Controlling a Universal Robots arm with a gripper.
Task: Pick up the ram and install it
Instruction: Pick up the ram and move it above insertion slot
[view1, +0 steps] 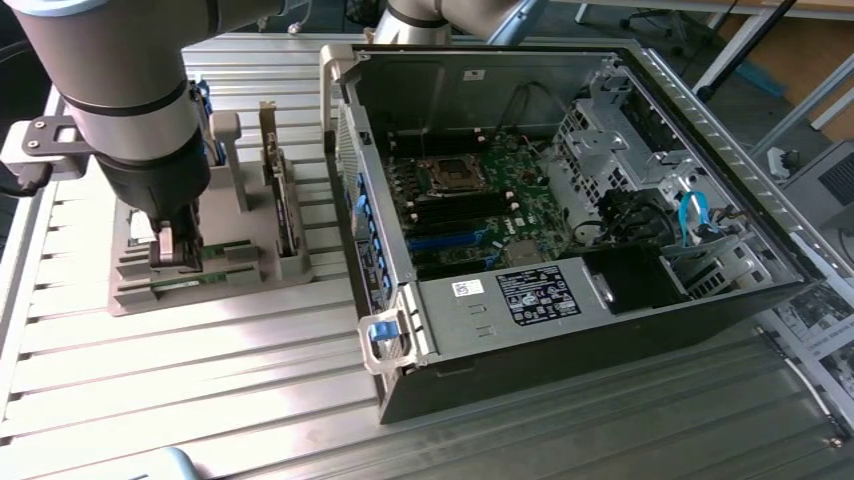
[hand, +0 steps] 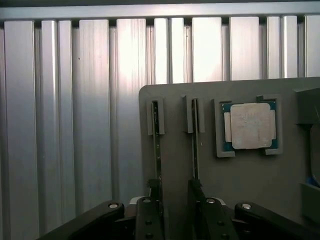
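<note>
Two ram sticks stand on edge in slots of a grey holder (hand: 175, 150): one ram stick (hand: 156, 145) and a second ram stick (hand: 195, 145) beside it. My gripper (hand: 175, 186) hangs low over their near ends and is open. One dark fingertip (hand: 154, 187) lines up with the first stick, the other with the second, and the near ends of both sticks are hidden behind them. Nothing sits between the fingers. In the exterior view the gripper (view1: 175, 252) is down at the holder (view1: 200, 285), on the exterior view's left of the open computer case (view1: 561, 300).
A square silver processor chip (hand: 249, 125) lies in a pocket of the holder. A tall expansion card (view1: 282, 200) stands upright on the holder nearer the case. The motherboard (view1: 481, 210) lies exposed inside the case. Everything rests on a ribbed aluminium table (view1: 200, 380).
</note>
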